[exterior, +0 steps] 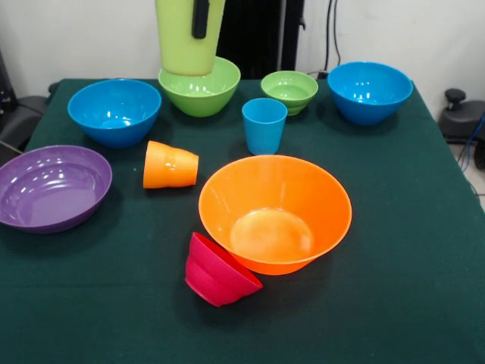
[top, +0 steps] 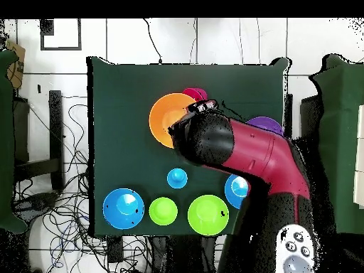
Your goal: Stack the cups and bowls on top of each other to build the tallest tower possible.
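Observation:
My gripper [exterior: 194, 34] is at the top of the front view, shut on the lime green cup [exterior: 182, 45]. One black finger [exterior: 201, 19] shows against the cup's wall. The cup hangs upright over the table, well in front of the large green bowl [exterior: 199, 91]. The blue cup [exterior: 264, 125] stands upright mid-table. The orange cup [exterior: 170, 165] lies on its side. The big orange bowl [exterior: 275, 212] stands near the front, and the small red bowl [exterior: 218, 271] leans tilted against it. In the overhead view the arm [top: 242, 153] hides the lime cup and the orange cup.
A blue bowl [exterior: 114, 110] stands at back left, a small green bowl [exterior: 289, 91] and a second blue bowl [exterior: 369, 91] at back right. The purple bowl [exterior: 51, 187] sits at the left edge. A dark green cloth [exterior: 409, 250] covers the table.

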You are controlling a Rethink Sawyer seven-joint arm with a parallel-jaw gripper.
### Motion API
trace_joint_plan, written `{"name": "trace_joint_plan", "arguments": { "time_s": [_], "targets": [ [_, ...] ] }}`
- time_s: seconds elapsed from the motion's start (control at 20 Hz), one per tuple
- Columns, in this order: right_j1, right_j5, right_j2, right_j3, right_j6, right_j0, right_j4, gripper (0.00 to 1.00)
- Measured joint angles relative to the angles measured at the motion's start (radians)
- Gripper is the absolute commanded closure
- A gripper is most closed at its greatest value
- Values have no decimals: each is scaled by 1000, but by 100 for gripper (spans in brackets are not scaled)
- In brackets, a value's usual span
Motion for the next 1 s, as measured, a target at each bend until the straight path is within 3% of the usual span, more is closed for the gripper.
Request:
{"name": "trace_joint_plan", "arguments": {
  "time_s": [0.3,1.0],
  "targets": [
    [105,0,-44,-116,0,21,47,100],
    [292,0,-110,-262,2,94,181,100]
  ]
}}
